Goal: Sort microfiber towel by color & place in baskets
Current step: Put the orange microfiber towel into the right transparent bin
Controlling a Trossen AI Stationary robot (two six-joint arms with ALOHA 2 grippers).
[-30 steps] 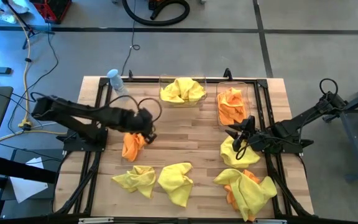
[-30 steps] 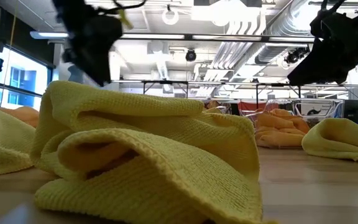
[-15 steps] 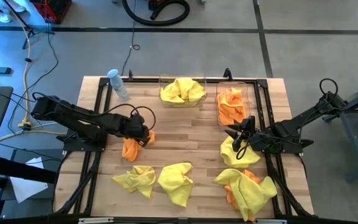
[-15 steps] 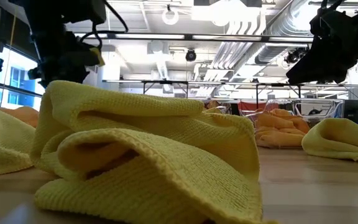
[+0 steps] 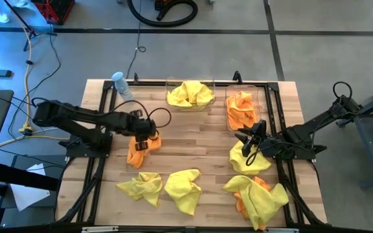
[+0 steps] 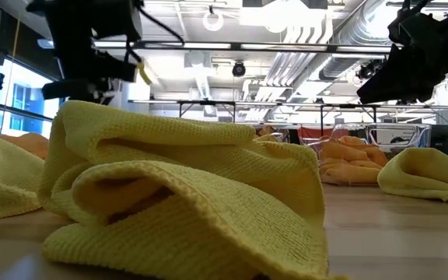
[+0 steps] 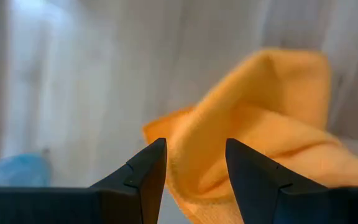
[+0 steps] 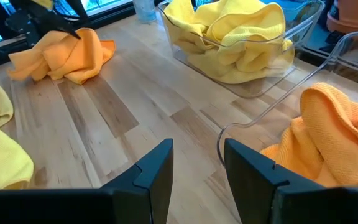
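Orange towel (image 5: pixel 136 150) under unclenched left gripper (image 5: pixel 142 138); bottle (image 5: pixel 122 85) near; right gripper (image 5: pixel 246 140) unclenched, empty.

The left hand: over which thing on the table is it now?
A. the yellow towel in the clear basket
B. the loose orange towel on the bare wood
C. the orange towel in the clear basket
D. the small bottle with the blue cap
B: in the high view the left hand is open right above the loose orange towel, and the left wrist view shows that towel between its fingers.
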